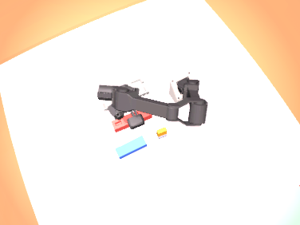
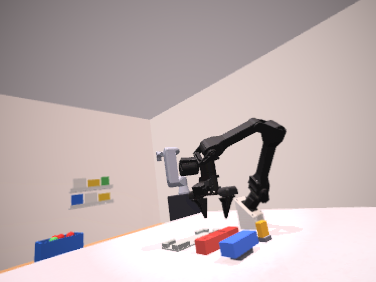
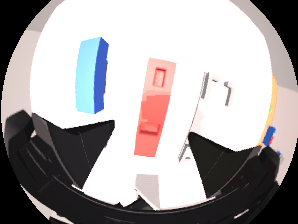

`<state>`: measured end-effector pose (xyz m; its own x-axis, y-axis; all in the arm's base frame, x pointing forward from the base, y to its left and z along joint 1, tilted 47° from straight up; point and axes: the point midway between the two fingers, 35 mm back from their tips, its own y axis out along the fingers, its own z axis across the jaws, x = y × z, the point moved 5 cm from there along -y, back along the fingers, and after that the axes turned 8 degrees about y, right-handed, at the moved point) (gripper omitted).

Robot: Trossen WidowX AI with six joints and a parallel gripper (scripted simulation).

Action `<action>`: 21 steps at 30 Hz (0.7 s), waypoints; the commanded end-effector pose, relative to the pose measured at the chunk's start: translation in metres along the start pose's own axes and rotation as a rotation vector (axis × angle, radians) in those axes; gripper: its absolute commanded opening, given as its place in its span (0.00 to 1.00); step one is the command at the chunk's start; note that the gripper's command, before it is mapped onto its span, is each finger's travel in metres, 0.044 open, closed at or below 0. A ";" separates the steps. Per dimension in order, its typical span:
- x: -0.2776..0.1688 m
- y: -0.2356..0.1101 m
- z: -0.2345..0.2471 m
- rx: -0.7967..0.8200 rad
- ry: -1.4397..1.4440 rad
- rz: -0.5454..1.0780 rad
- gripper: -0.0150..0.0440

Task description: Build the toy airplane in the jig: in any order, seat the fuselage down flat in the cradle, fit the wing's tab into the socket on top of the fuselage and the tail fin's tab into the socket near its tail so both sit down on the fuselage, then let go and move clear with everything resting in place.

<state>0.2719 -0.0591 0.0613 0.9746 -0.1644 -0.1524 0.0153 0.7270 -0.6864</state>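
The red fuselage (image 1: 120,127) (image 2: 216,240) (image 3: 153,116) lies flat on the white table, beside the grey jig cradle (image 2: 180,243) (image 3: 216,90) and not in it. The blue wing (image 1: 131,147) (image 2: 239,243) (image 3: 92,75) lies on the fuselage's other side. The yellow tail fin (image 1: 161,132) (image 2: 262,229) stands apart near the arm's base. My gripper (image 1: 127,118) (image 2: 215,207) (image 3: 149,159) is open and empty. It hangs above the fuselage without touching it. In the top view the arm hides most of the cradle.
The arm's white base (image 1: 174,91) (image 2: 248,214) stands behind the parts. At the back, the exterior view shows a grey second arm (image 2: 172,172), a dark box (image 2: 180,207), a blue bin (image 2: 59,245) and a wall shelf (image 2: 90,192).
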 end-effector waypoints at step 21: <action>0.002 0.047 0.000 0.005 0.003 0.007 1.00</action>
<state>0.2756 -0.0292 0.0328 0.9749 -0.1600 -0.1548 0.0108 0.7287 -0.6847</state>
